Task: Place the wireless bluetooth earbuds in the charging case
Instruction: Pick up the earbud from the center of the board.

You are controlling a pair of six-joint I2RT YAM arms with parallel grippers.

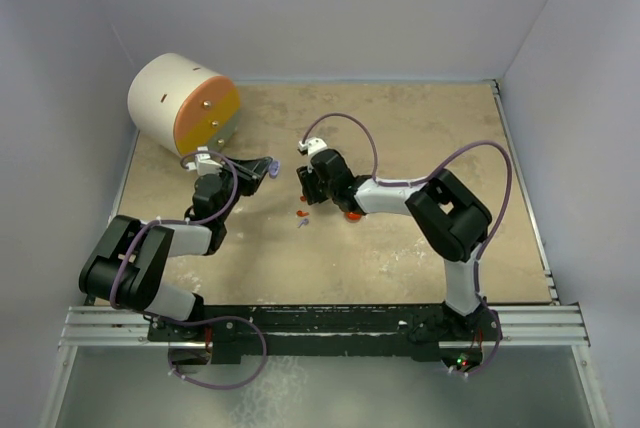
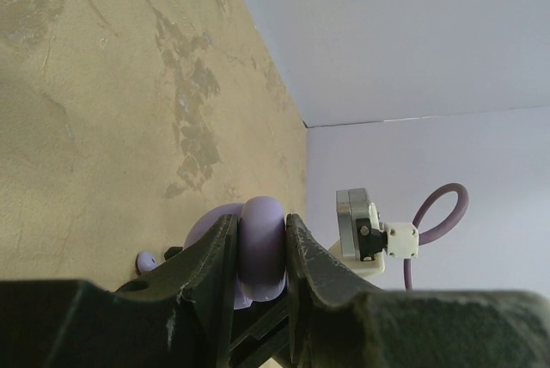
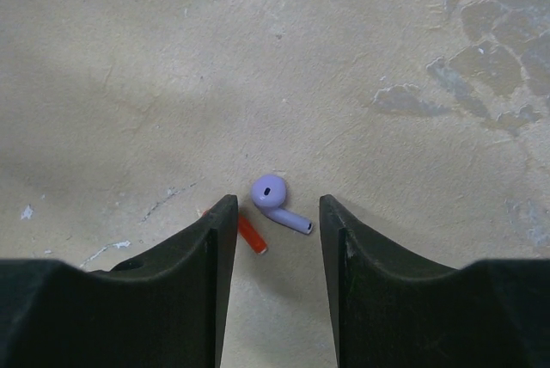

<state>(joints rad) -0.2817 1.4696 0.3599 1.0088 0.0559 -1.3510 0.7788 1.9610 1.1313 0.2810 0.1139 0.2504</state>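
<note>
Right pincer (image 3: 277,205) open over lavender earbud (image 3: 273,196)
Its stem lies slantwise to your closing line; left pincer (image 2: 262,222) clamps the lavender case (image 2: 262,252)

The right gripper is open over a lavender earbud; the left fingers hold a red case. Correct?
Not entirely: the left wrist view shows the case in the left gripper is lavender, not red. The right gripper is open over the lavender earbud.
</note>
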